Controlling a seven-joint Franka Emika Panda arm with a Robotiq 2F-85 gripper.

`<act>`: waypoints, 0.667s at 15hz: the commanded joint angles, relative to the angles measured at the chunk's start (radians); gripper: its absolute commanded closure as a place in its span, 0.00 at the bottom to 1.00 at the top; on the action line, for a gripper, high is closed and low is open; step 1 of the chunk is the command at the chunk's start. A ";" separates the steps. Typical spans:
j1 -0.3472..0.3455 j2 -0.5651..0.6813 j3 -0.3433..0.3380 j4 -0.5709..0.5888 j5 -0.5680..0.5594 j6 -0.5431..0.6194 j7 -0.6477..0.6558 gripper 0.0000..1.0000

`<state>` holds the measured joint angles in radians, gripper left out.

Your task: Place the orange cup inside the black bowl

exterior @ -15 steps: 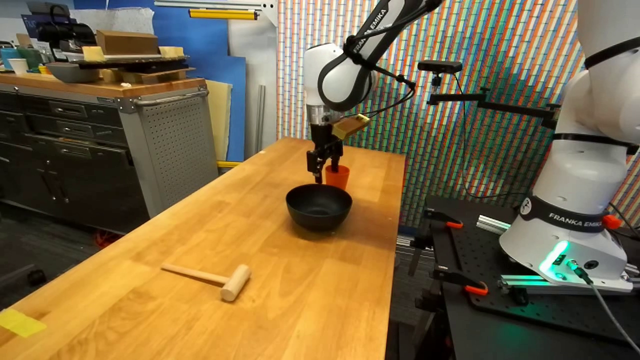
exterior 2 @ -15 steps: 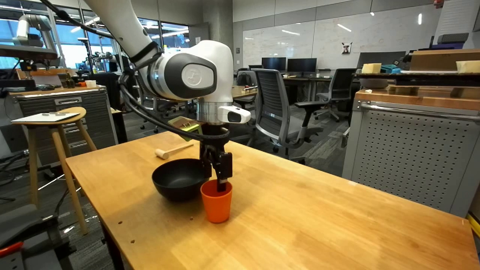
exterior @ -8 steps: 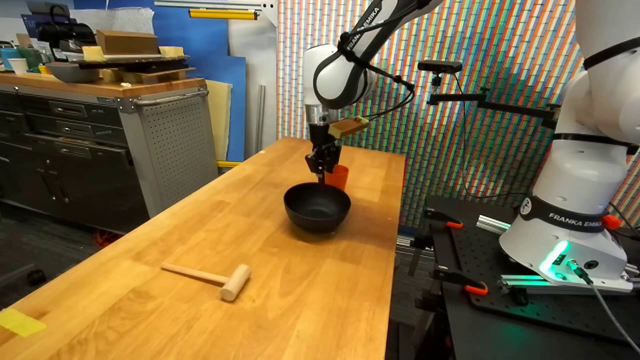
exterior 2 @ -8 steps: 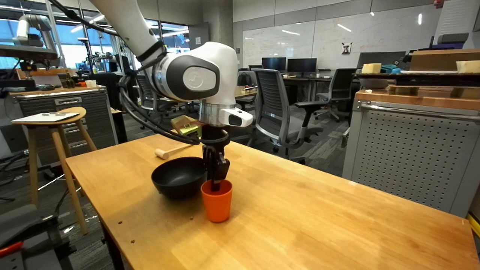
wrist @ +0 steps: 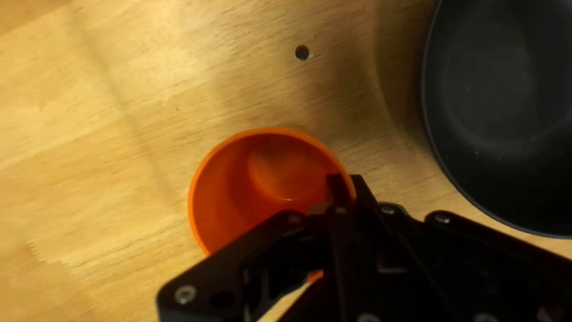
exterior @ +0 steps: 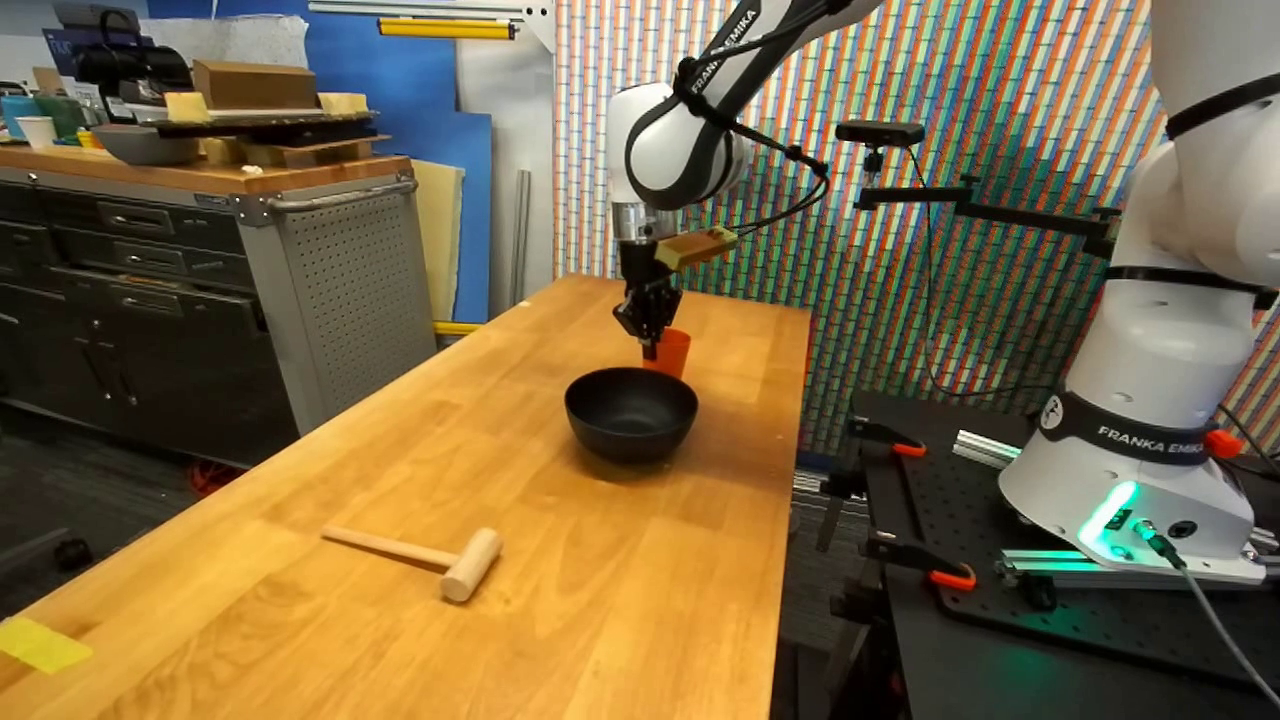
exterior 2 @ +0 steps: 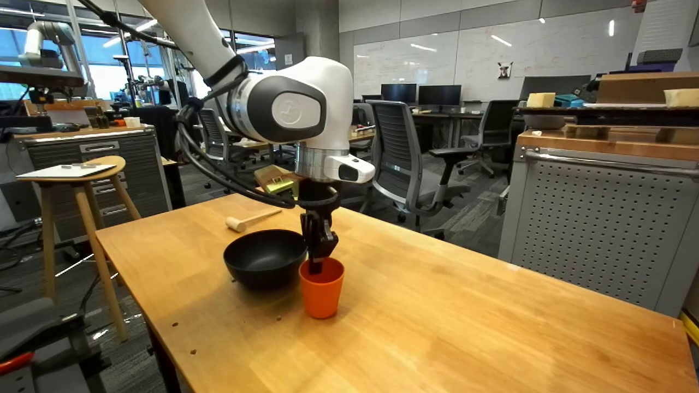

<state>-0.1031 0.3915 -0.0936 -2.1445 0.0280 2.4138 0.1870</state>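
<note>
The gripper (wrist: 349,184) pinches the cup (exterior 2: 322,295) by its wall nearest the bowl (exterior 2: 265,261); one should lift well above the bowl's rim before going across.

Over the wrist camera my claw (wrist: 348,181) showed dull black, with metal screws (wrist: 185,294). The orange cup (exterior 2: 322,297), its rim between the fingers (wrist: 365,197), looked like smooth plastic with a faint sheen. Just beside the claw I saw the black bowl (exterior: 632,445), smooth and matt. Beneath spread a lightly glossy wood tabletop (exterior 2: 464,311); well apart from the claw, a plain wooden mallet (exterior: 468,568).
</note>
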 commanded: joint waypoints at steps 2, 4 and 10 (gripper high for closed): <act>0.013 -0.100 0.003 -0.022 0.017 -0.064 -0.016 0.97; 0.033 -0.175 0.007 -0.045 0.000 -0.080 -0.007 0.97; 0.103 -0.319 0.074 -0.079 0.019 -0.152 -0.010 0.97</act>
<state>-0.0277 0.1389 -0.0521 -2.1780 0.0268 2.2940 0.1854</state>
